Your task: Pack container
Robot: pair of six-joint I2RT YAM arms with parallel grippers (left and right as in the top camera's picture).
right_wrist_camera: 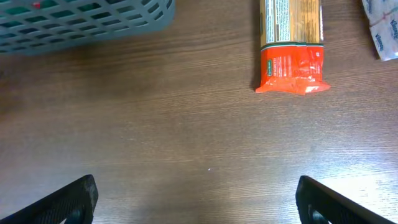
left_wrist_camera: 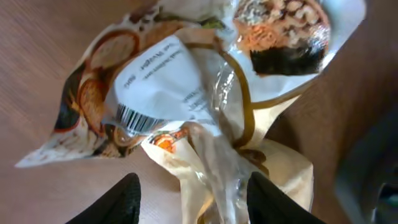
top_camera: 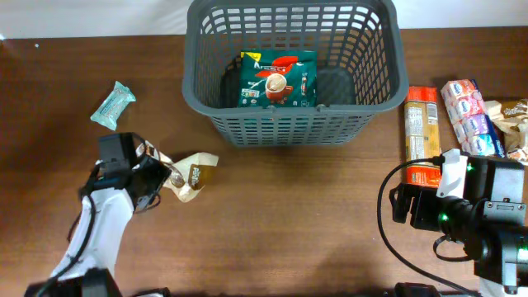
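The container, a large dark grey lattice basket (top_camera: 290,124), stands at the back centre with a green snack pack (top_camera: 278,79) lying inside. My left gripper (top_camera: 161,177) is open at the left end of a crinkled cream and brown snack pack (top_camera: 196,172) on the table. In the left wrist view the fingers (left_wrist_camera: 199,202) straddle that pack's (left_wrist_camera: 186,93) clear crimped end without closing on it. My right gripper (top_camera: 417,202) is open and empty over bare wood (right_wrist_camera: 199,199), in front of a long orange and red pack (right_wrist_camera: 291,50).
A small teal pack (top_camera: 113,105) lies at the far left. At the right lie the long orange pack (top_camera: 421,132), a pink and white pack (top_camera: 470,115) and a beige pack (top_camera: 511,115). The basket's corner (right_wrist_camera: 93,18) shows in the right wrist view.
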